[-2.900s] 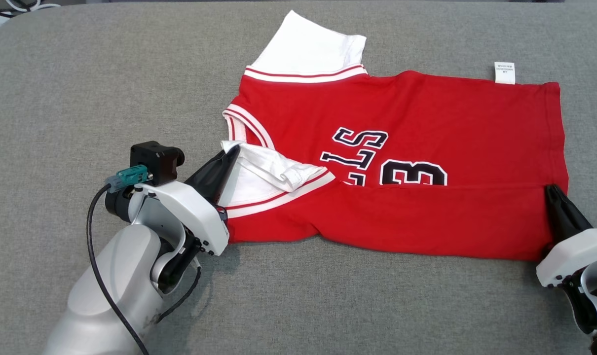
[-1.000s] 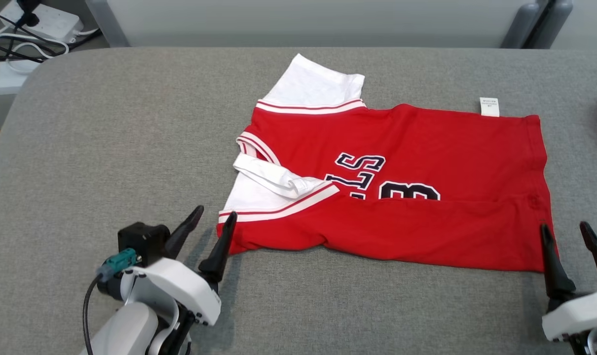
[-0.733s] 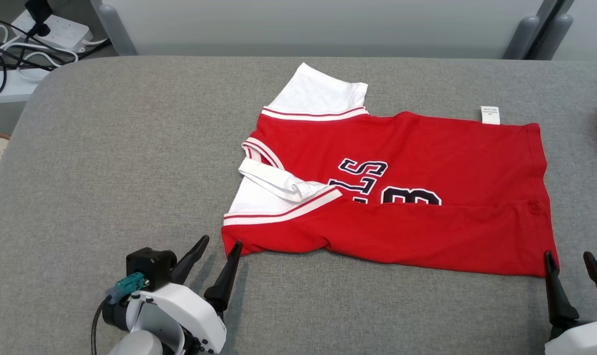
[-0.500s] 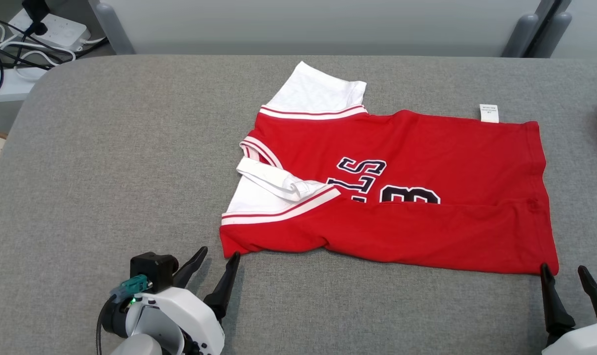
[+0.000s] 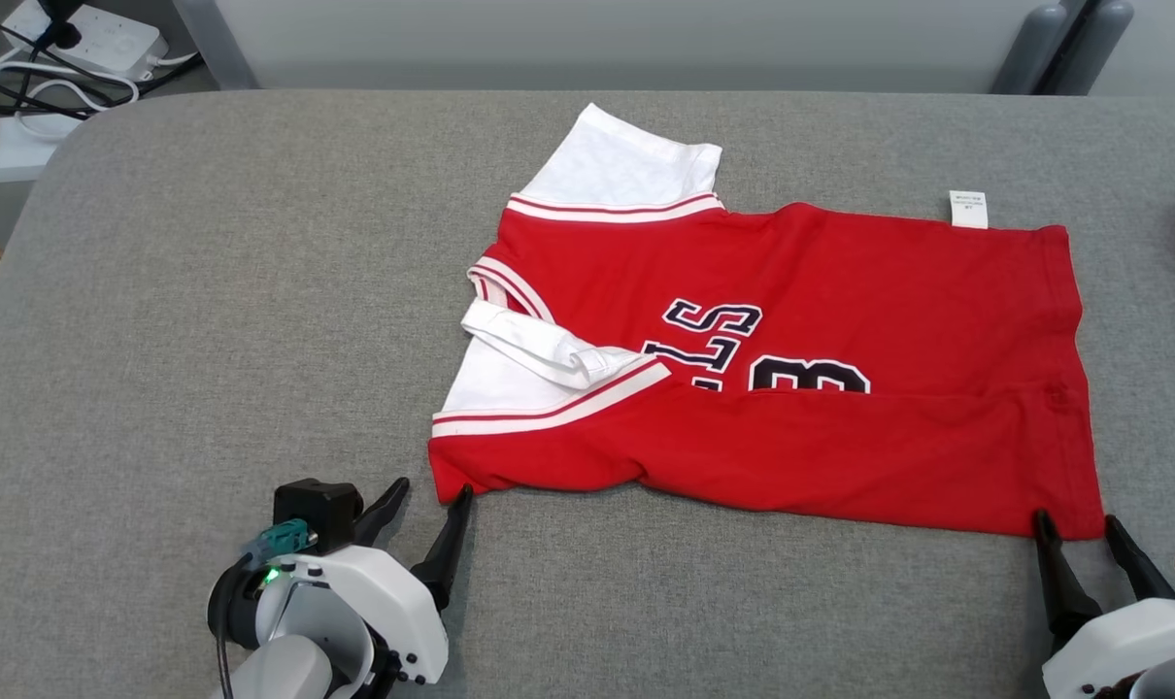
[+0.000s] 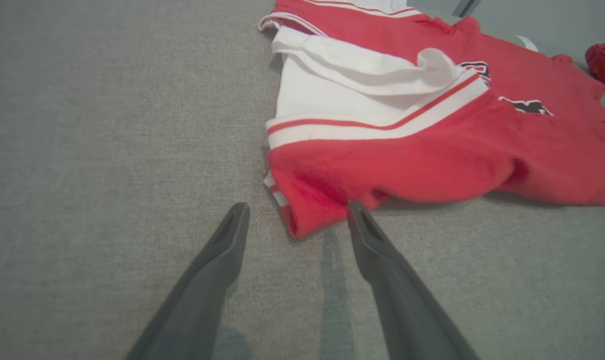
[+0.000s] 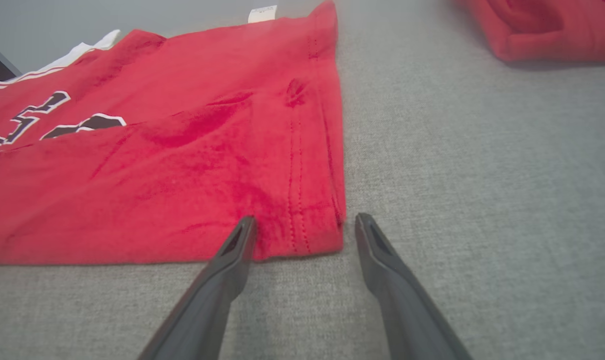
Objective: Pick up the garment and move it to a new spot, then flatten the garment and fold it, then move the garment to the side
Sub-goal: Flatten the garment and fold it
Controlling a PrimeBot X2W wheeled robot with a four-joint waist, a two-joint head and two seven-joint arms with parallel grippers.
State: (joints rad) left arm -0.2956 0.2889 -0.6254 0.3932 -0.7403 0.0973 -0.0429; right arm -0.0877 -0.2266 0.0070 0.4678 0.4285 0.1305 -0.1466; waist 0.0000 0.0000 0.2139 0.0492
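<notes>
Left gripper (image 5: pixel 434 485) and right gripper (image 5: pixel 1075 518), two in all, stand open at corners of one red garment (image 5: pixel 840 291).

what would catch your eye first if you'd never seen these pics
The red jersey with white sleeves and dark lettering, lying partly folded in the middle of the grey table, grabs the eye first. Then the left gripper and right gripper, both open, each poised at one of its near corners. Another red cloth lies off to the right.

Grey fabric table (image 5: pixel 209 291); power strip (image 5: pixel 92 34) on floor.
</notes>
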